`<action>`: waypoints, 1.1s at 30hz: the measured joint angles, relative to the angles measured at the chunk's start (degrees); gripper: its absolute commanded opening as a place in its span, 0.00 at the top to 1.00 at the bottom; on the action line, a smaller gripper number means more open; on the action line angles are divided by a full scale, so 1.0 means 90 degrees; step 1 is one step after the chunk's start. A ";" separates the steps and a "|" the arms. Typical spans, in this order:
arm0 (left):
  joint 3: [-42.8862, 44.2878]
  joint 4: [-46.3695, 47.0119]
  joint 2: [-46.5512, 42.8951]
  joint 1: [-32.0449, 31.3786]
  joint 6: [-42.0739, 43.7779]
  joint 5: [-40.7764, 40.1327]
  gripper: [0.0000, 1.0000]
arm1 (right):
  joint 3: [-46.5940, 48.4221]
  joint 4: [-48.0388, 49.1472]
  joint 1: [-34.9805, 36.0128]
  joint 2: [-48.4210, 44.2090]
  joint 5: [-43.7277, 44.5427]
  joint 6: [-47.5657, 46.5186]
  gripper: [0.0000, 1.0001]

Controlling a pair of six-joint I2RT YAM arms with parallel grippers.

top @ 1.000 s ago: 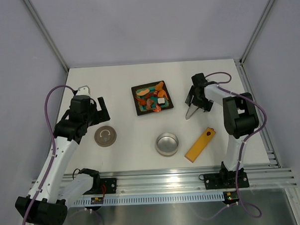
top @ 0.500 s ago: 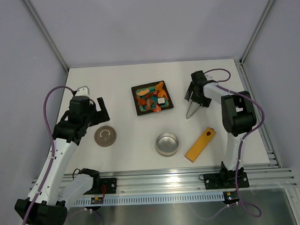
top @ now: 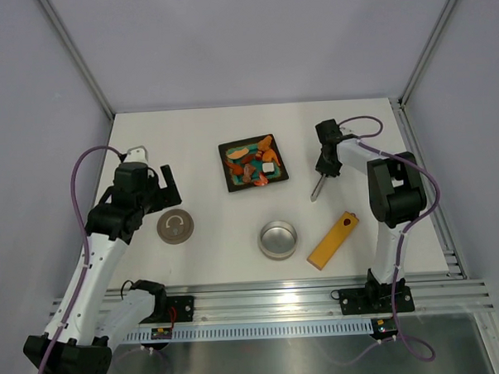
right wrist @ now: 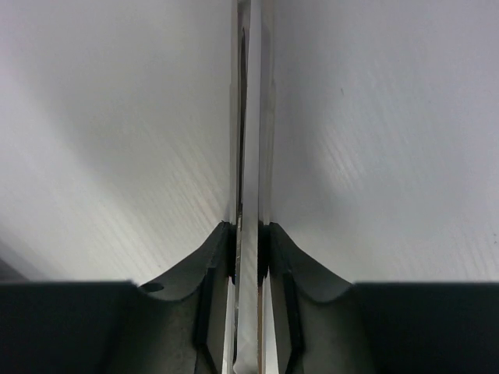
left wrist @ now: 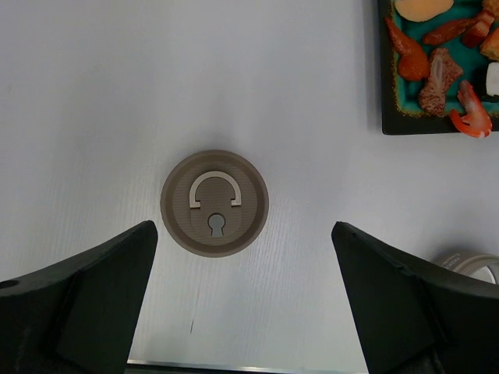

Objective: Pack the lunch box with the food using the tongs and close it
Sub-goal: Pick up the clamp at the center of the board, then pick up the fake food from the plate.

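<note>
The silver tongs (top: pixel 317 187) lie on the table right of the black plate, and my right gripper (top: pixel 324 164) is shut on them. In the right wrist view the two thin tong arms (right wrist: pixel 248 117) are pressed together between my right gripper (right wrist: pixel 248 234) pads. The food (top: pixel 253 164) sits on the plate as orange, red and brown pieces with one white cube. The round silver lunch box (top: pixel 278 239) stands uncovered near the front. Its grey-brown lid (top: pixel 175 227) lies to the left. My left gripper (top: pixel 168 184) hovers open over the lid (left wrist: pixel 214 202), holding nothing.
A long yellow-orange flat bar (top: pixel 333 240) lies right of the lunch box. The square black plate (top: pixel 231 184) sits at mid table; its corner (left wrist: pixel 390 125) and some food (left wrist: pixel 440 70) show in the left wrist view. Grey walls enclose the table.
My right gripper has closed on the tongs, squeezing their arms from a V into one narrow line. The left arm has barely shifted and stays open.
</note>
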 measured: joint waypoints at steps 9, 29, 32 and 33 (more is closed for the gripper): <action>0.0000 -0.0153 -0.0095 0.0000 0.0002 -0.0015 0.01 | 0.0597 -0.1163 0.0061 -0.0850 -0.0634 -0.0712 0.73; 0.0090 -0.0143 0.0498 0.0000 0.0002 -0.0282 0.01 | 0.1596 -0.4029 0.0731 -0.2764 -0.3461 -0.2123 0.66; 0.0090 -0.0141 0.0512 0.0000 0.0002 -0.0279 0.01 | 0.1637 -0.4194 0.0760 -0.2815 -0.3400 -0.2120 0.62; 0.0090 -0.0136 0.0515 0.0000 0.0002 -0.0279 0.01 | 0.1678 -0.4243 0.0784 -0.2820 -0.3342 -0.2120 0.60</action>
